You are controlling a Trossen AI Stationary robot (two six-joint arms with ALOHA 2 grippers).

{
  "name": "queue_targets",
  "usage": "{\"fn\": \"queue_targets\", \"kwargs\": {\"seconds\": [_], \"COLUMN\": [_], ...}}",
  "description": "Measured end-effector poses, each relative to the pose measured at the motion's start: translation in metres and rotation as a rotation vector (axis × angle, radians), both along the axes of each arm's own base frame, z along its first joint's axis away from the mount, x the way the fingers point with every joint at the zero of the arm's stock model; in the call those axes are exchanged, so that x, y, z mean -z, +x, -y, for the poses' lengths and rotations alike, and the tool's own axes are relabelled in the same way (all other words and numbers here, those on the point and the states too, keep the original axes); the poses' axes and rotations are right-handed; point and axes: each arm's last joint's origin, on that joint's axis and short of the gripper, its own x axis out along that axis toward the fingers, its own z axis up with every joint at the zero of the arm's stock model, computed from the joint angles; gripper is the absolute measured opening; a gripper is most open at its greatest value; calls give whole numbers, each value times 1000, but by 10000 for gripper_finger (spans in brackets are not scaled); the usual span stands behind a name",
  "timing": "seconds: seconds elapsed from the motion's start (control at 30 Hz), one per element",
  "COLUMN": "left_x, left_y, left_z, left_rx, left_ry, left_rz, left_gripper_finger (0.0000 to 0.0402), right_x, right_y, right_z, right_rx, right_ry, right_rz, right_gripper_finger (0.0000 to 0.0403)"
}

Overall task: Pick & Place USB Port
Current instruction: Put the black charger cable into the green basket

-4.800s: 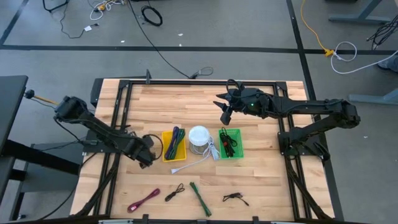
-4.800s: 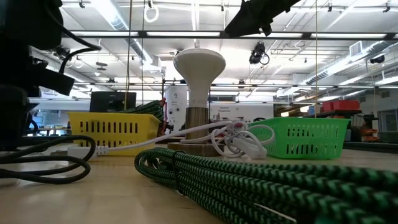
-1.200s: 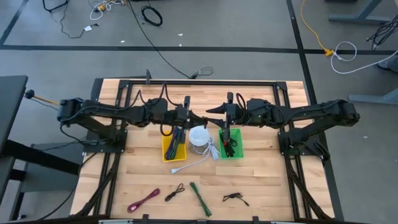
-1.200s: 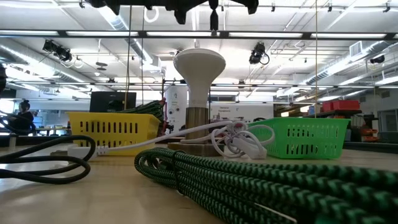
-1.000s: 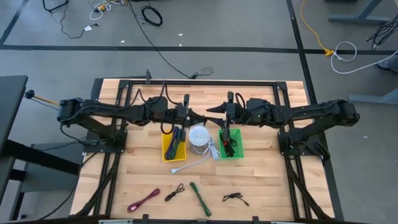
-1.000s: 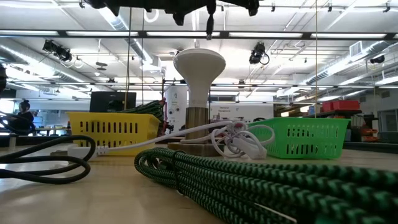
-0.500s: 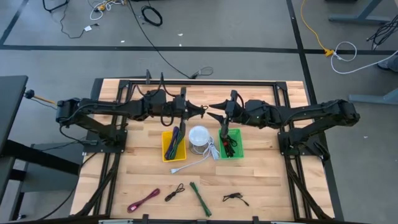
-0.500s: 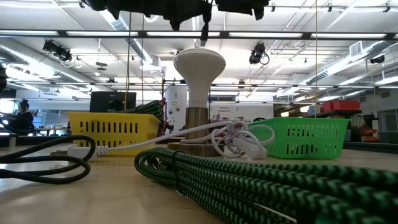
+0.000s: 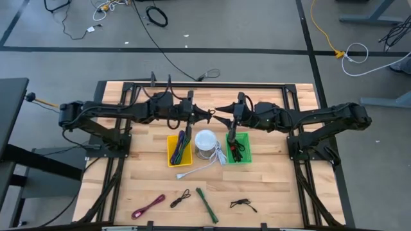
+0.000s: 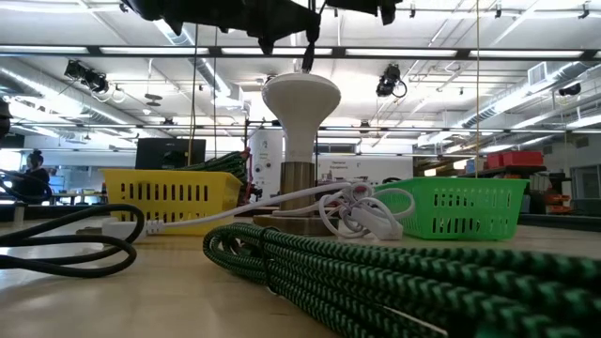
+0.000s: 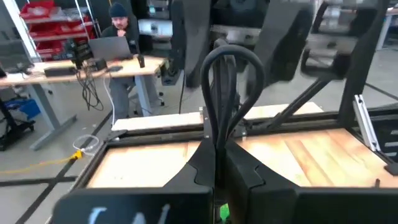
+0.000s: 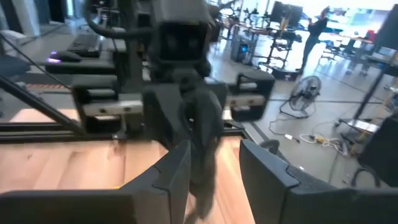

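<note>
High above the table's middle my two grippers face each other, tip to tip. My left gripper [image 9: 207, 115] is shut on a folded black cable [image 11: 227, 81]. The cable's loop sticks out between the open fingers of my right gripper [image 9: 223, 113], which stand on either side of it [image 12: 214, 162]. Below them a white round-topped hub [image 9: 205, 142] stands on the table, its white cord trailing toward the near edge. One cable strand [image 10: 308, 52] hangs just above the hub's top. My left gripper pinches the doubled black cable just behind its loop [image 11: 217, 140] between the two fingers. The fingers lie level and point toward the table's right. The loop juts past the fingertips, clear of the table. My right gripper's fingers flank the loop; whether they touch it I cannot tell.
A yellow basket [image 9: 180, 149] and a green basket [image 9: 237, 147], each with cables in it, stand left and right of the hub. Near the front edge lie a pink cable [image 9: 148, 206], a small black one [image 9: 181, 197], a green braided one [image 9: 207, 205] and another black one [image 9: 243, 205].
The left gripper has risen and moved to the table's middle, coming tip to tip with the right one, which has shifted only a little. The left one has shut on the cable, whose hanging strand now shows above the hub in the low view. The right gripper has neither opened nor shut.
</note>
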Motion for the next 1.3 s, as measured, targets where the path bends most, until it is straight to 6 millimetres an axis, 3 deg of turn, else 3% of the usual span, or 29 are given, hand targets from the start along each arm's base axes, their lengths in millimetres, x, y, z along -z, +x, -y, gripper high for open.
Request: {"fn": "queue_targets", "kwargs": {"seconds": [0.2,0.33,0.4,0.77,1.1,1.3], "left_x": [5,6,6,6,3,-3], "left_y": [4,6,6,6,0,-6], "left_z": [2,3,3,2,-1,0], "left_rx": [24,33,32,31,-18,-20], "left_ry": [-9,-16,-19,-20,1,5], "left_rz": [-11,-9,-3,-7,-35,-19], "left_gripper_finger": [12,13,20,66,68,69], "right_x": [-2,-2,-2,0,-7,24], "right_y": [0,0,0,-3,-48,-60], "right_z": [-2,-1,-1,1,3,-6], "right_rx": [-57,-45,-48,24,99,158], "right_ry": [18,2,-12,-3,143,333], "right_rz": [19,15,17,-24,-161,-347], "right_gripper_finger": [126,33,14,3,1,1]}}
